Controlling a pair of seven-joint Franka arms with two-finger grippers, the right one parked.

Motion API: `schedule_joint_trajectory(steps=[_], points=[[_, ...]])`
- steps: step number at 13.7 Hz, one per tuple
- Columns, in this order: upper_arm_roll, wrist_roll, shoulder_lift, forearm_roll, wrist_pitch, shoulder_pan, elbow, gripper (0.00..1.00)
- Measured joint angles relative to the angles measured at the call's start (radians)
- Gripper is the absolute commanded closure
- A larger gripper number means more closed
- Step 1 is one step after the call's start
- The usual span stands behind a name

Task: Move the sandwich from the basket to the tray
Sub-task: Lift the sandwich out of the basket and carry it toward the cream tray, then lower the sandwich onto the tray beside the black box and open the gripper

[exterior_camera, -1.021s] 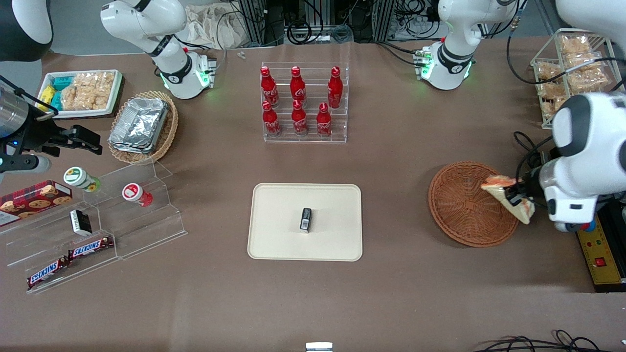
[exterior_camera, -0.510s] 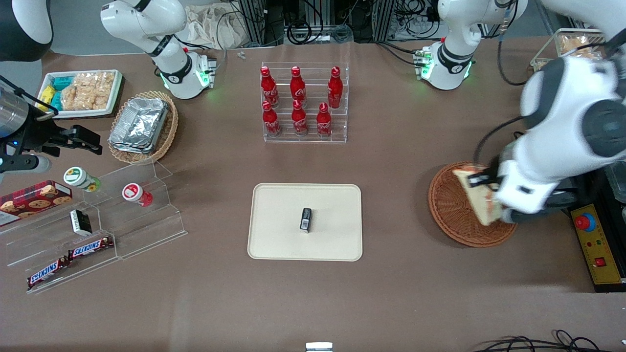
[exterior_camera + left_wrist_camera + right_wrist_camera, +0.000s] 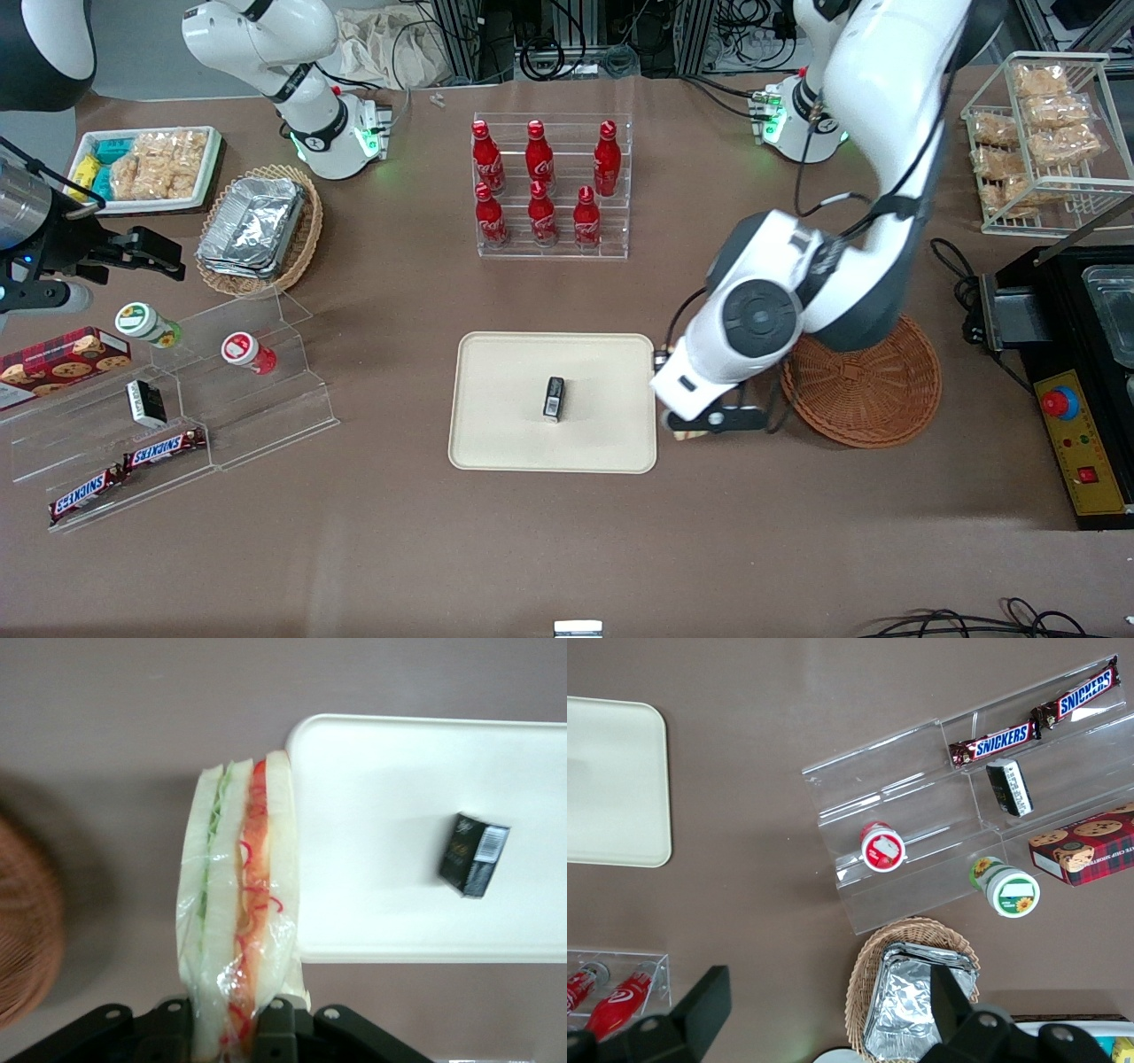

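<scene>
One claw (image 3: 229,1028) (clamping sandwich (image 3: 237,904)) nears tray (image 3: 390,815) edge.

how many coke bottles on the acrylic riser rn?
6, all on the clear riser: three red bottles on the upper step, three on the lower. None seem hidden. The gripper holds the sandwich beside the tray.

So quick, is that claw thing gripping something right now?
Gripper: jaws closed on the triangular white-bread sandwich, held between the cream rectangular tray and the reddish-brown wicker basket.
</scene>
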State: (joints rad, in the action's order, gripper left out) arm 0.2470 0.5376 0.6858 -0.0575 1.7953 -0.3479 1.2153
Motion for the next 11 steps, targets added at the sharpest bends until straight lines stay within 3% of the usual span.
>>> schedule_joint_trajectory(steps=[9, 10, 11], points=[[0.000, -0.130, 0.202, -0.041, 0.205, -0.060, -0.017, 1.00], [0.000, -0.130, 0.209, -0.041, 0.209, -0.062, -0.018, 0.83], [0.000, -0.130, 0.213, -0.042, 0.210, -0.062, -0.019, 0.01]])
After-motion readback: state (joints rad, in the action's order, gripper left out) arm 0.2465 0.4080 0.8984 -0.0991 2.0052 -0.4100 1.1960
